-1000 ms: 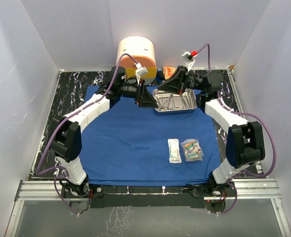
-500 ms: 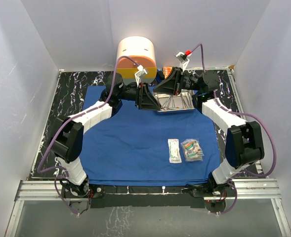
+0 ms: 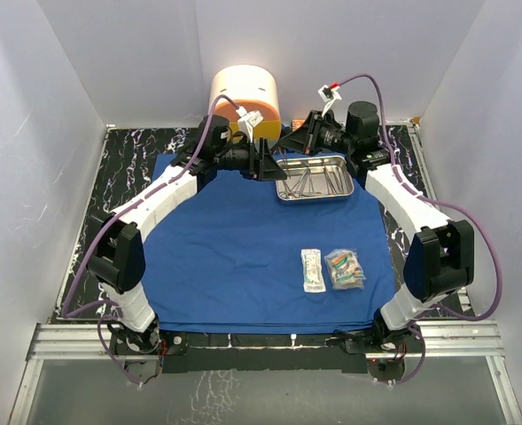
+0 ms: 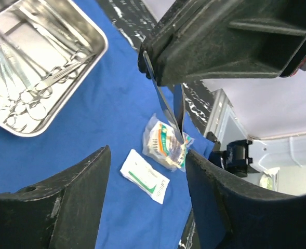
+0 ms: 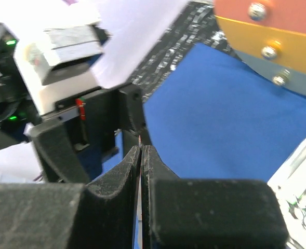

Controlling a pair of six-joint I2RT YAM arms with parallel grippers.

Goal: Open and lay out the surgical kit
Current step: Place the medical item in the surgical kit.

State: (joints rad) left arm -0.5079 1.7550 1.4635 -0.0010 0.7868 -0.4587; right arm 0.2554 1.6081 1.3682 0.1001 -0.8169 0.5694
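The royal-blue cloth [image 3: 234, 248] lies spread on the table. The steel tray [image 3: 314, 178] sits at its far edge with scissors and forceps [image 4: 36, 91] inside. Two clear packets [image 3: 312, 268] [image 3: 345, 268] lie on the cloth at near right. My right gripper [image 3: 290, 148] is shut on a thin flat steel instrument [image 5: 141, 155], held in the air left of the tray. The instrument hangs below its fingers in the left wrist view [image 4: 165, 111]. My left gripper [image 3: 266, 164] is open and empty, facing the right gripper with its fingers [image 4: 64, 197] apart.
The round cream-and-orange drawer container [image 3: 245, 93] stands at the back, just behind both grippers, and shows in the right wrist view [image 5: 277, 41]. Black marble table [image 3: 128, 168] borders the cloth. White walls close in on three sides.
My right gripper has come down a little and moved back with the thin instrument. My left gripper has moved up close to it.
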